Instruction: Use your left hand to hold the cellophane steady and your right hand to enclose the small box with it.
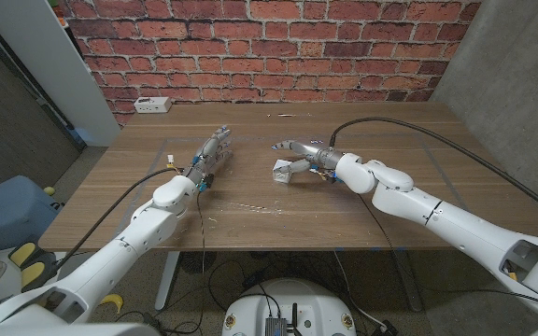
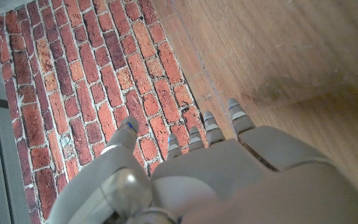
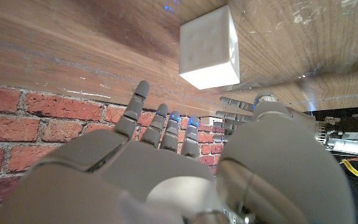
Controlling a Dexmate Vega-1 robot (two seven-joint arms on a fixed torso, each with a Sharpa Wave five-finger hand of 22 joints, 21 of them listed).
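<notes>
A small white box [image 1: 282,171] [image 3: 209,47] stands near the table's middle on a clear cellophane sheet [image 1: 250,205] [image 3: 291,31], which shows only as faint glints and edges. My right hand [image 1: 299,155] [image 3: 160,168] is just behind and right of the box. Its fingers are spread and reach over the box, and nothing is gripped. My left hand [image 1: 213,150] [image 2: 229,168] is stretched out left of the box, fingers straight and pointing away. I cannot tell whether it presses on the sheet.
A white power strip [image 1: 152,105] lies at the table's back left corner by the brick wall. A black cable [image 1: 409,131] arcs over the table's right side to my right arm. A blue bin [image 1: 12,210] stands on the floor at the left.
</notes>
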